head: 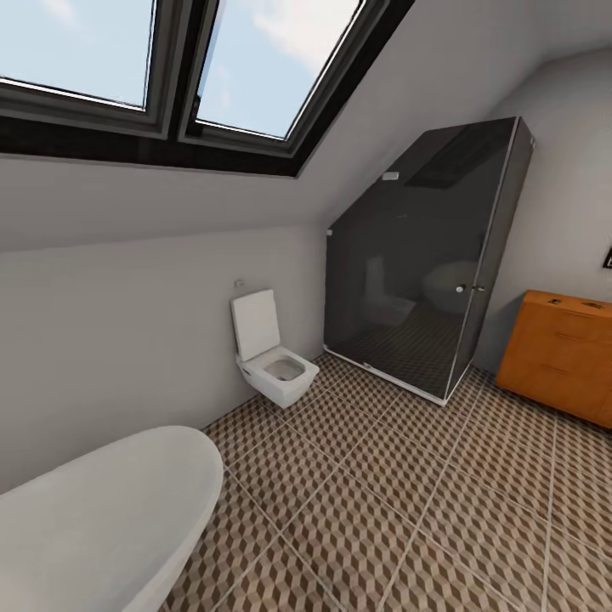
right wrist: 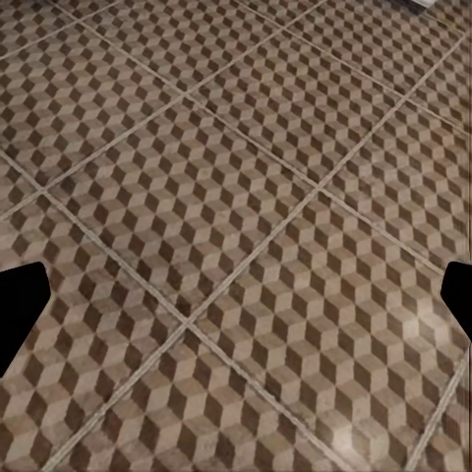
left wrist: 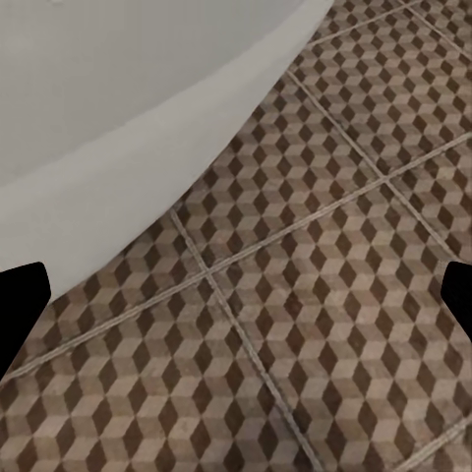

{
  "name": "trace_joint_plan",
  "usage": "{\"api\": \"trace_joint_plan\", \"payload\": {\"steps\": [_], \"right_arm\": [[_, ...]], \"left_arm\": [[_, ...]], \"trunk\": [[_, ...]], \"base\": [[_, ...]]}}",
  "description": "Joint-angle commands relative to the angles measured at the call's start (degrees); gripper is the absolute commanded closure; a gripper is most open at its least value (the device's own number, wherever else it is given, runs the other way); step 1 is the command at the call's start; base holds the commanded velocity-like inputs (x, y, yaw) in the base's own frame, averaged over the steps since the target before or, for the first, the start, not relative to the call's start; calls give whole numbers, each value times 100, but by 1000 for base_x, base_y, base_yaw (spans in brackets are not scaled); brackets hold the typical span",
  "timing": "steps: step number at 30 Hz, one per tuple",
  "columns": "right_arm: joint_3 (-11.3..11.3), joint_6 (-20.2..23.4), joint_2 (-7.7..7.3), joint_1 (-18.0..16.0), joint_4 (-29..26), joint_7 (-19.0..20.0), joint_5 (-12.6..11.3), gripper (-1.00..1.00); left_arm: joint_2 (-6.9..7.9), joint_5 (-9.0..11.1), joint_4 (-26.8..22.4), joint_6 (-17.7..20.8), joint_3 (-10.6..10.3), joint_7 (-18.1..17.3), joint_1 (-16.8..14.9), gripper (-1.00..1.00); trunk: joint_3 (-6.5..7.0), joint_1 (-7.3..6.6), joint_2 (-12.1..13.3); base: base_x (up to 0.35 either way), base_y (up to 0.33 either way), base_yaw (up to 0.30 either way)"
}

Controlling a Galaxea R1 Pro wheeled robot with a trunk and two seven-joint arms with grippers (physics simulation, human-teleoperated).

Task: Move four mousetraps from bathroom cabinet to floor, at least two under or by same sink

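Note:
The orange-brown cabinet [head: 563, 357] stands against the far right wall in the head view. Two small flat mousetraps [head: 554, 300] [head: 592, 304] lie on its top, too small to make out in detail. The bathroom floor [head: 408, 501] with its cube-pattern tiles spreads between me and the cabinet. My left gripper [left wrist: 236, 305] hangs open over the tiles beside the bathtub's white wall [left wrist: 118, 128]. My right gripper [right wrist: 236, 305] is open above bare tiles [right wrist: 246, 197]. Nothing sits between either pair of fingers. The bathroom sink is out of view.
A white bathtub [head: 93, 518] fills the lower left. A wall-hung toilet [head: 272, 357] with its lid up sits by the left wall. A dark glass shower enclosure [head: 425, 263] stands in the far corner, left of the cabinet. Skylights [head: 170, 59] are set in the sloped ceiling.

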Motion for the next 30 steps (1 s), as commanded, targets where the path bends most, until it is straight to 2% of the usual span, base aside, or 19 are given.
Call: {"api": "trace_joint_plan", "payload": {"steps": [1, 11, 16, 24, 30], "right_arm": [[9, -16, -4, -4, 12, -36, 27, -100], [40, -20, -85, -4, 5, 3, 69, -100], [52, -46, -94, -4, 10, 12, 76, -100], [57, -34, -96, -4, 13, 13, 85, -100], [70, -16, -92, -4, 19, 7, 216, -100]], "left_arm": [[0, 25, 19, -21, -49, 0, -6, -100], [-105, 66, -9, -13, -70, -26, -6, -100], [-184, 64, -28, -13, -81, -28, -6, -100], [-176, 23, -26, -23, -62, 16, -6, -100], [-187, 11, -25, -14, -74, 22, -6, -100]], "trunk": [[-2, 2, -4], [-2, 2, -4], [-2, 2, -4], [-2, 2, -4], [-2, 2, -4]], "base": [[0, 0, -20], [39, 0, -212], [267, 0, -294], [319, 0, -299], [327, 0, -300]]}}
